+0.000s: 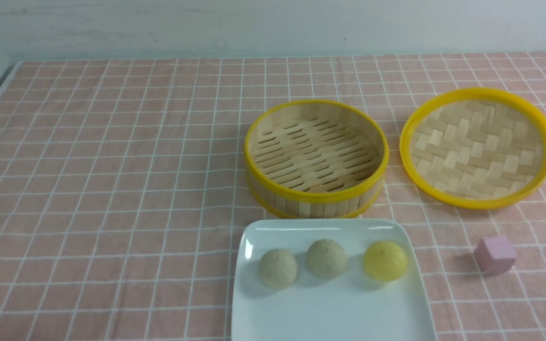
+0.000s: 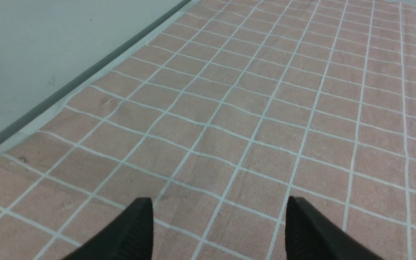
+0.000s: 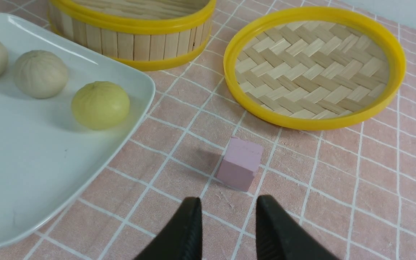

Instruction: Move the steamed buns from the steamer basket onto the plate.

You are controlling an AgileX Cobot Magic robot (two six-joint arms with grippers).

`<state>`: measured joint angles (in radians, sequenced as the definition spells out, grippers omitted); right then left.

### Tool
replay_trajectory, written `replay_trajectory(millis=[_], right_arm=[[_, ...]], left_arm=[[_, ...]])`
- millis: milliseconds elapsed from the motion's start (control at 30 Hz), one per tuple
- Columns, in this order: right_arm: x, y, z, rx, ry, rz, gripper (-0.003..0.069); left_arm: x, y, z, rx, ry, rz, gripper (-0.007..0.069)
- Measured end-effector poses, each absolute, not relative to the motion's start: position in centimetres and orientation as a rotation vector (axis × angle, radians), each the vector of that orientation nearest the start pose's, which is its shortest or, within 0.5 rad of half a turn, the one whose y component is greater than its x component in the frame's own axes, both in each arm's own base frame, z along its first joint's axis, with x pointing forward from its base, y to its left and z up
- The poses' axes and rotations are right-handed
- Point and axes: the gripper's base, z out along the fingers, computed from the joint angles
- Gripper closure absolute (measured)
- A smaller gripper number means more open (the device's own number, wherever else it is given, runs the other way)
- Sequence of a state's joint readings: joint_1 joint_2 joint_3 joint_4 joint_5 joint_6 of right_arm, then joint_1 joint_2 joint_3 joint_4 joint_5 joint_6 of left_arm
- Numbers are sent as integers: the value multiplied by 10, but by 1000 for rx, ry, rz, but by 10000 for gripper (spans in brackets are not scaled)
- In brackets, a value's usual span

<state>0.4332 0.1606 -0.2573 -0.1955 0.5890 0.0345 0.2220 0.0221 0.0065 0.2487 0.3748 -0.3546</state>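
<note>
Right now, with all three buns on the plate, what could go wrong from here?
The yellow bun sits nearest the right edge of the plate, so a bump might roll it off. The pink cube lies just ahead of the open right gripper; a forward move could knock it.

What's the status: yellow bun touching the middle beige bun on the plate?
Apart. The front view shows a strip of bare plate between the yellow bun and the middle beige bun; the right wrist view shows the same gap.
</note>
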Motion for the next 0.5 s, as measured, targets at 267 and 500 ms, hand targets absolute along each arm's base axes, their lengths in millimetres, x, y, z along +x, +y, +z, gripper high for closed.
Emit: replay_trajectory(millis=[267,500], right_arm=[[53,13,239,-477,1907,93,420],[53,13,239,-477,1908,93,420]], left_arm=[[47,20,172,-400,1861,160,130],[48,20,172,-401,1847,145,130]])
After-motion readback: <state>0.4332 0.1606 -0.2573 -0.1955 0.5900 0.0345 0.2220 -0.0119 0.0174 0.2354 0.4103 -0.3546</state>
